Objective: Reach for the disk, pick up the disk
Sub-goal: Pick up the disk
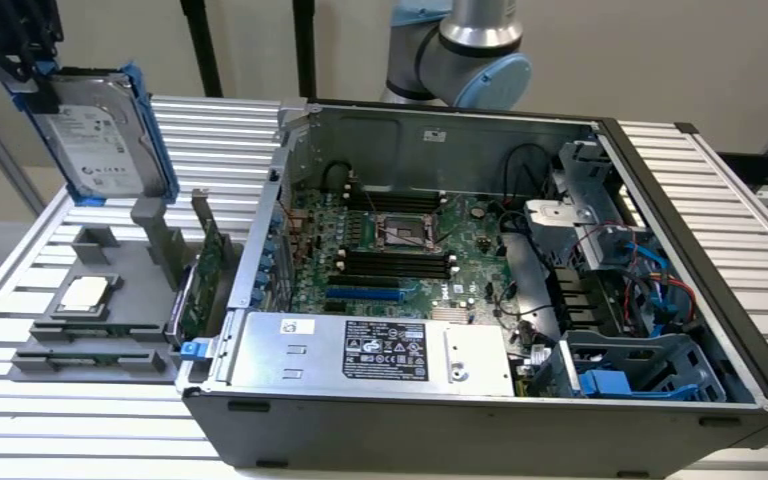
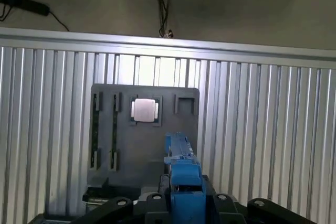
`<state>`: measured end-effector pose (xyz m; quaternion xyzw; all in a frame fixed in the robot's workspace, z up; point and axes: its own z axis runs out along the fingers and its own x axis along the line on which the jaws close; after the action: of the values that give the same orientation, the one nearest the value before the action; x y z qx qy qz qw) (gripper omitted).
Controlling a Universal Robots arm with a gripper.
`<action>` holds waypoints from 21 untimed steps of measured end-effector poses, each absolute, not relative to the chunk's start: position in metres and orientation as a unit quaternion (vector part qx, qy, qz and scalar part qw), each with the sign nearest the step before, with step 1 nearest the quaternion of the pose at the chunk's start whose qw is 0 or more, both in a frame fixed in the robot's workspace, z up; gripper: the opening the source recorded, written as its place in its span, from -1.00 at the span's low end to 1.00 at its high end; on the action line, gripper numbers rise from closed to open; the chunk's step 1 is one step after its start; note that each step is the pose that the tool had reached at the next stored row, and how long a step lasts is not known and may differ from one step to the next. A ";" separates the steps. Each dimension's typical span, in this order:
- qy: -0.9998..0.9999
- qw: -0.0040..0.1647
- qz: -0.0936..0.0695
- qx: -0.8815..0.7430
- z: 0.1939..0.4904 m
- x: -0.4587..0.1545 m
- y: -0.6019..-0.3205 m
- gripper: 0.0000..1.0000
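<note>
Pincer (image 1: 21, 72) sits high at the exterior view's left, jaws closed on the upper edge of the disk (image 1: 101, 140). The grip bites across the disk's thickness (image 1: 153, 130), one pad over the metal face. The disk hangs upright in the air, clear above the grey holder (image 1: 137, 300), touching nothing else. From the wrist I look down the frame's blue edge (image 2: 184, 179) between the black pincer parts (image 2: 184, 203). I judge the disk stiff and fairly heavy for its size, and shock-sensitive, so no knocks. Bare metal would be slick; the plastic rails are the better hold, though they may flex a little. The white label (image 1: 84, 125) is printed paper on silver-grey casing, flat and rectangular. Below, the holder is matt grey with slots and pockets, and one pocket seats a small square shiny chip (image 1: 84, 292). A green card (image 1: 207, 262) stands on edge at the holder's side. Everything rests on a ribbed aluminium table (image 1: 37, 420). Beside it lies the open computer case (image 1: 704, 250), dark outside, with a green board (image 1: 398, 250) and a silver box (image 1: 357, 350) inside.
</note>
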<state>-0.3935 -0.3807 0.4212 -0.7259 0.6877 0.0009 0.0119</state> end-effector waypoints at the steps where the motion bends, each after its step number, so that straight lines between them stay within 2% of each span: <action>1: 0.688 0.013 0.001 -0.726 0.424 -0.390 -0.382 -0.35; 21: 0.686 0.027 0.015 -0.727 0.480 -0.308 -0.400 -0.35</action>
<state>-0.3076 -0.4003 0.4799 -0.7269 0.6861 0.0151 0.0268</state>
